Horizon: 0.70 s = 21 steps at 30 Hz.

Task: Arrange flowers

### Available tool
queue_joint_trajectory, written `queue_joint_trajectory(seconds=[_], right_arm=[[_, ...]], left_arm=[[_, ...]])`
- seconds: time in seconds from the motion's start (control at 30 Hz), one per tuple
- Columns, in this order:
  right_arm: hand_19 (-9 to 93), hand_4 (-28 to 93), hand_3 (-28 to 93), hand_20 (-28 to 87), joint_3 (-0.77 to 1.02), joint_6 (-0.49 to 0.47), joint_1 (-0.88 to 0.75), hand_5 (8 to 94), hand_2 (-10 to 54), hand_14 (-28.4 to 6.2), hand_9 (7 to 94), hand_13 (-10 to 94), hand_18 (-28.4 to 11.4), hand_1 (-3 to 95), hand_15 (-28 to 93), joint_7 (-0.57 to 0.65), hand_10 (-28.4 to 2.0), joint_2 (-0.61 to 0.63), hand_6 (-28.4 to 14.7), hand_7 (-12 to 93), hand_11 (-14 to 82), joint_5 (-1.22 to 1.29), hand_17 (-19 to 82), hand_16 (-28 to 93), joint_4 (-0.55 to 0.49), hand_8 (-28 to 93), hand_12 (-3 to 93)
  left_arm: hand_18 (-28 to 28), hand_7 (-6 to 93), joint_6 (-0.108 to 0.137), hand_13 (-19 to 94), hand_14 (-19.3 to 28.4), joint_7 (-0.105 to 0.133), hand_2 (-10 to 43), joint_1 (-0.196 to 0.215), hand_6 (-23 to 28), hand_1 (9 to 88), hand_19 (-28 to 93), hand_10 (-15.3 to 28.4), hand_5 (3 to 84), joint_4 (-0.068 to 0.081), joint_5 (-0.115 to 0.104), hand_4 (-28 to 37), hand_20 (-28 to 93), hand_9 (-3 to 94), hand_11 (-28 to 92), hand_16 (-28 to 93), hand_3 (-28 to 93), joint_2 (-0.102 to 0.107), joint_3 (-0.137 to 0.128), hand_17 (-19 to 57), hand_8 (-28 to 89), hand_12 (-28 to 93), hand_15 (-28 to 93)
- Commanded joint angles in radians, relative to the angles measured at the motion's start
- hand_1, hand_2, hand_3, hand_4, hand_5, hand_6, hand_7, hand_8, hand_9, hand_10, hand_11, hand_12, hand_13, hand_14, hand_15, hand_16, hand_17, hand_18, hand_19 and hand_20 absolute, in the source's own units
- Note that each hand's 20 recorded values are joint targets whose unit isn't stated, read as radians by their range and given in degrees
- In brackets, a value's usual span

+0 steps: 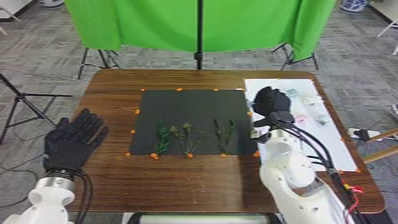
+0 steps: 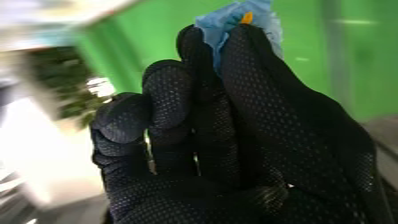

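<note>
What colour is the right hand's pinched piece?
The piece is light blue, clearest in the right wrist view.

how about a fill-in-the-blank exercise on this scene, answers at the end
The flower pinched in the right robot hand is coloured ____. The empty robot hand is the ____ one. The dark sheet holding the green stems lies on a brown wooden ____. The other sheet, on the robot's right, is coloured ____.

Missing words: blue; left; table; white.
</note>
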Motion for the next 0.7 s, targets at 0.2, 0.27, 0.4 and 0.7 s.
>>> queue_joint_trajectory(seconds=[0.2, 0.27, 0.4, 0.7], right_arm=[[86, -28, 72, 48, -0.256, -0.223, 0.244, 73.5, -9.5, -10.3, 80.6, 60, -21.6, 63.3, 62, -0.408, -10.8, -0.33, 0.2, 38, 17.7, -0.025, 33, 49, 0.205, 1, 48.3], [86, -28, 72, 48, -0.238, -0.182, 0.249, 73.4, -9.5, -10.2, 80.7, 60, -21.7, 63.3, 62, -0.557, -10.7, -0.373, 0.3, 38, 17.7, -0.205, 33, 49, 0.292, 1, 48.2], [86, -28, 72, 48, -0.21, -0.145, 0.261, 73.2, -9.5, -9.7, 80.7, 60, -21.6, 63.1, 61, -0.664, -10.5, -0.42, 0.4, 39, 17.8, -0.405, 33, 49, 0.385, 0, 48.0], [85, -28, 73, 48, -0.206, -0.193, 0.238, 72.4, -9.5, -9.0, 78.6, 58, -21.4, 62.4, 59, -0.7, -10.0, -0.452, 0.9, 41, 16.7, -0.615, 33, 50, 0.42, 0, 47.0]], left_arm=[[16.7, 18.6, 0.014, 30, 16.7, 0.045, 15.8, -0.019, 9.0, 28.9, 42, 15.9, 49.8, 0.003, -0.021, -28.3, 18, 42.1, 28, -7, 77, 0.044, -0.006, -5.9, -10, 13, 49], [16.7, 18.7, 0.007, 30, 16.7, 0.056, 15.8, -0.021, 8.9, 28.9, 42, 16.0, 49.9, -0.002, -0.038, -28.3, 18, 42.1, 27, -7, 77, 0.052, 0.004, -5.9, -10, 13, 49], [16.7, 18.7, 0.031, 30, 16.6, 0.059, 15.8, -0.058, 9.0, 28.4, 42, 16.1, 49.9, 0.009, 0.007, -28.3, 18, 42.1, 27, -7, 76, 0.069, 0.029, -6.0, -10, 13, 49], [16.6, 19.0, 0.012, 30, 16.8, 0.065, 15.6, -0.053, 9.0, 28.4, 42, 16.1, 50.1, -0.005, 0.022, -28.3, 18, 42.2, 27, -7, 76, 0.075, 0.019, -6.0, -10, 13, 49]])
